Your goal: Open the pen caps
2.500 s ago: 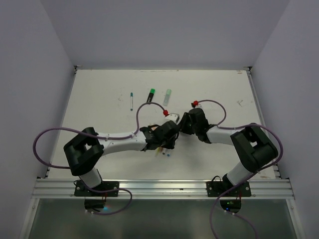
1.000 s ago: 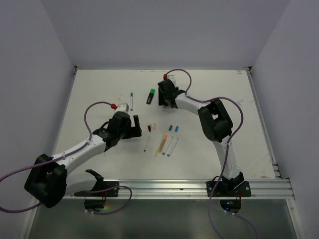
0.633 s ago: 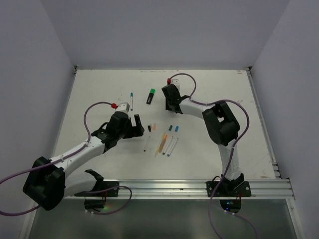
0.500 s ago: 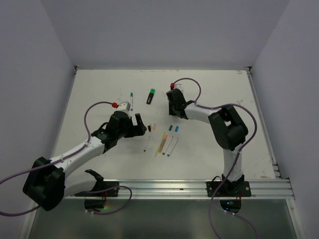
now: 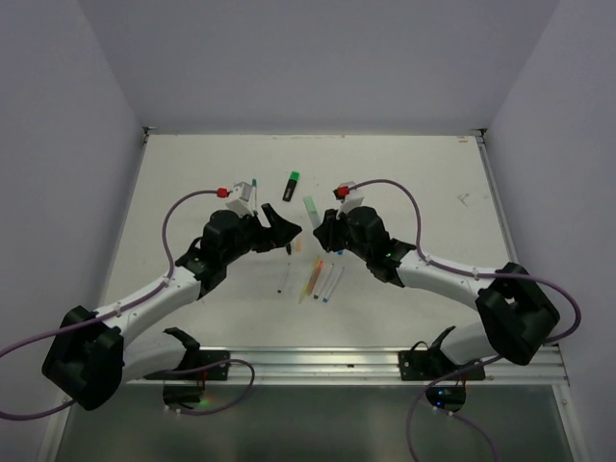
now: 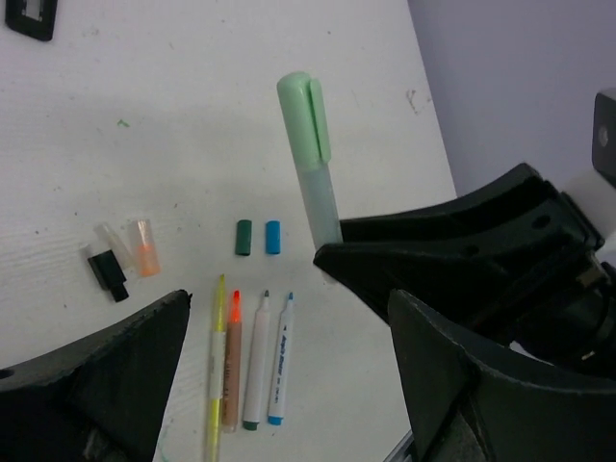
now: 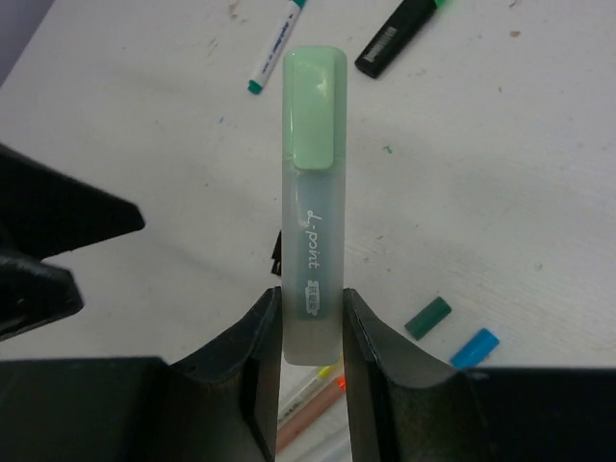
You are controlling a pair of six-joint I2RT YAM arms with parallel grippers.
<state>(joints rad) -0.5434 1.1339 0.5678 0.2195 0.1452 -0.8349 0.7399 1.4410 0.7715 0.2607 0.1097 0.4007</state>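
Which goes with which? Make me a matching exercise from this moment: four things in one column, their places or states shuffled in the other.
1. pale mint highlighter
2. blue cap
3. black-and-green highlighter
4. left gripper

A. open, holding nothing
B. loose on the table beside the dark green cap
C. clamped in the right gripper, cap on
D. lying at the far side, untouched

Pairs: 1-C, 2-B, 3-D, 4-A

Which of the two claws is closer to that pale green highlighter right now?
Right. The right gripper is clamped on the pale mint highlighter at its barrel, with the cap pointing away. The left gripper stands open just beside it, facing the cap, not touching.
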